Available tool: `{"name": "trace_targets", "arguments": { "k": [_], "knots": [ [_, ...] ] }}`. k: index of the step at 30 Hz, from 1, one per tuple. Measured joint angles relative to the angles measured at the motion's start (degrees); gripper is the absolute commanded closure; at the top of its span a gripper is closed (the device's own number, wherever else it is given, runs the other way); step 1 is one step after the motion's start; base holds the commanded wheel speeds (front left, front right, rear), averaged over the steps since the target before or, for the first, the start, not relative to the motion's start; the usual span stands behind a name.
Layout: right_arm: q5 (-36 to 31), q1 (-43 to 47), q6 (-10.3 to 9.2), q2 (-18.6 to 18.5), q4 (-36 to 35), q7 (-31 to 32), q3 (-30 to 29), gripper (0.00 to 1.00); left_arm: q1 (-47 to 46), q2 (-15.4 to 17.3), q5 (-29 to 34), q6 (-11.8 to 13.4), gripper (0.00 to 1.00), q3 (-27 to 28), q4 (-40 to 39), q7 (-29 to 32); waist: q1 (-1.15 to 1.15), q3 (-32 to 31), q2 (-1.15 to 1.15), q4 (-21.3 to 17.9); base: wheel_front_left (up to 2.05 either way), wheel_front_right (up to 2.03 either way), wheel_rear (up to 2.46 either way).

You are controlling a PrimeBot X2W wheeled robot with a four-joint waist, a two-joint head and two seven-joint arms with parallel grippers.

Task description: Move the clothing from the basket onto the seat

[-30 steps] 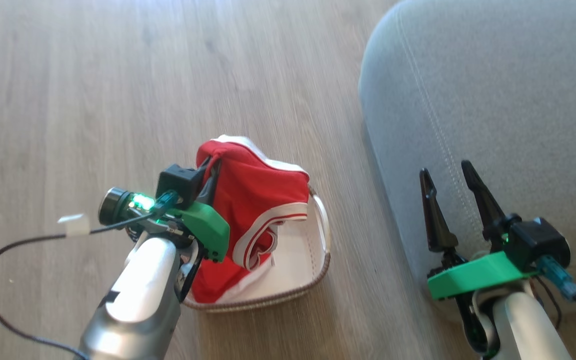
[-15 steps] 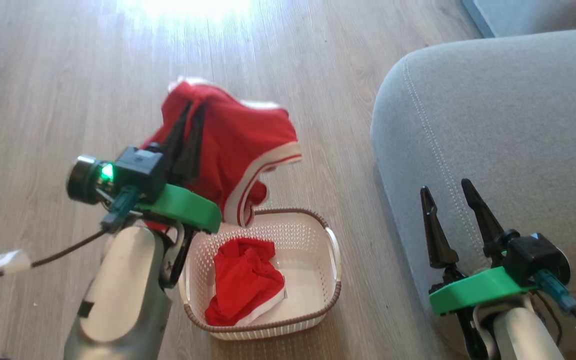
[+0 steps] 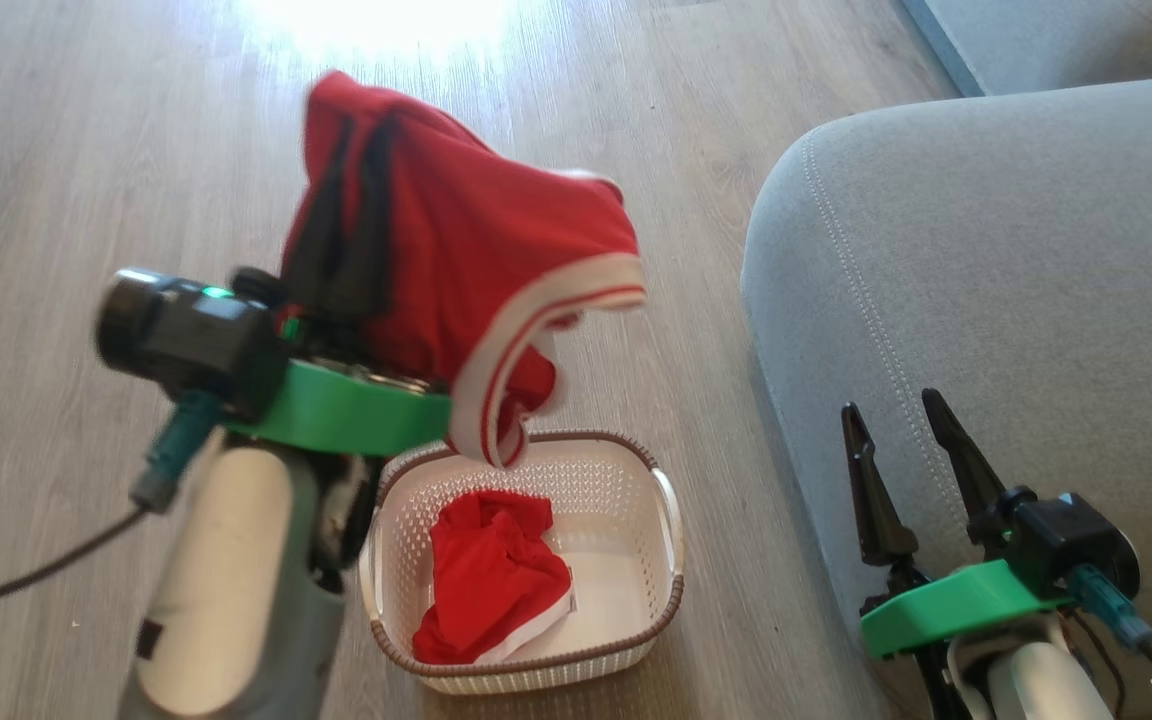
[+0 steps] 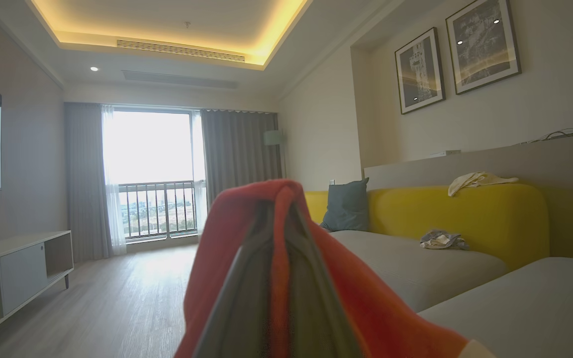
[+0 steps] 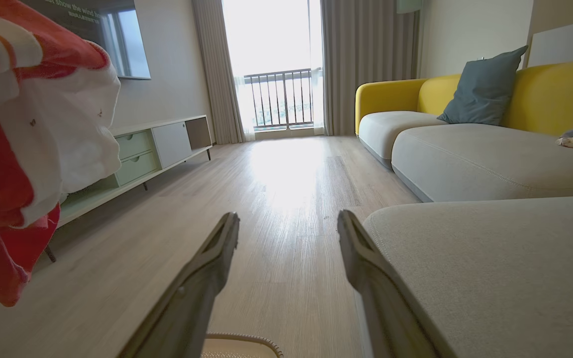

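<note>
My left gripper (image 3: 361,120) is shut on a red garment (image 3: 496,260) with a white striped band, holding it in the air above the cream basket (image 3: 671,545). In the left wrist view the red garment (image 4: 366,308) drapes over both fingers of that gripper (image 4: 279,199). A second red garment (image 3: 491,575) lies crumpled inside the basket on the floor. The grey seat (image 3: 996,250) is to the right of the basket. Above the seat's near edge my right gripper (image 3: 891,405) stands open and holds nothing; its own view shows this gripper (image 5: 289,221), the seat (image 5: 490,263) and the lifted garment (image 5: 28,139).
Wooden floor (image 3: 86,150) surrounds the basket. Farther back is a yellow-backed sofa (image 5: 465,144) with a blue-grey pillow (image 5: 485,89) and small cloths on it. A low TV cabinet (image 5: 157,144) lines the left wall, a balcony window behind it.
My left gripper has lifted the red garment up and out of the basket, uncovering the second garment inside. The head camera has tilted. The right gripper stays open over the seat.
</note>
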Motion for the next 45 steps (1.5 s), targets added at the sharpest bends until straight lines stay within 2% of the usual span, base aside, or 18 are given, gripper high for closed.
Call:
{"name": "trace_targets", "arguments": {
  "k": [10,15,25,40,45],
  "knots": [
    [-0.02,0.6,0.0,0.0,0.02,0.0,-0.7,0.0,4.11,0.05,-2.33,0.37,1.0,-10.56,-0.11,0.0,0.0,-0.51,0.0,0.27,0.0,0.0,0.0],
    [-0.02,0.61,0.0,0.0,0.02,0.0,-0.71,0.0,5.77,0.08,-3.48,-0.07,1.0,-13.74,-0.66,0.0,0.0,-0.62,0.0,0.32,0.0,0.0,0.0],
    [-0.1,0.6,0.0,0.0,0.01,0.0,-1.21,0.0,8.16,0.19,-5.08,-0.02,1.0,-16.28,-0.27,0.0,0.0,-0.22,0.0,0.86,0.0,0.0,0.0],
    [-0.93,0.6,0.0,0.0,-0.65,0.0,-1.51,0.0,8.14,0.24,-4.7,-0.08,1.0,-14.25,0.48,0.0,0.0,0.21,0.0,0.91,0.0,0.0,0.0],
    [-2.25,0.6,0.0,0.0,-3.56,0.0,1.46,0.0,8.13,0.23,-4.47,-0.24,1.0,-13.62,1.35,0.0,0.0,0.48,0.0,0.82,0.0,0.0,0.0]
  ]
}}
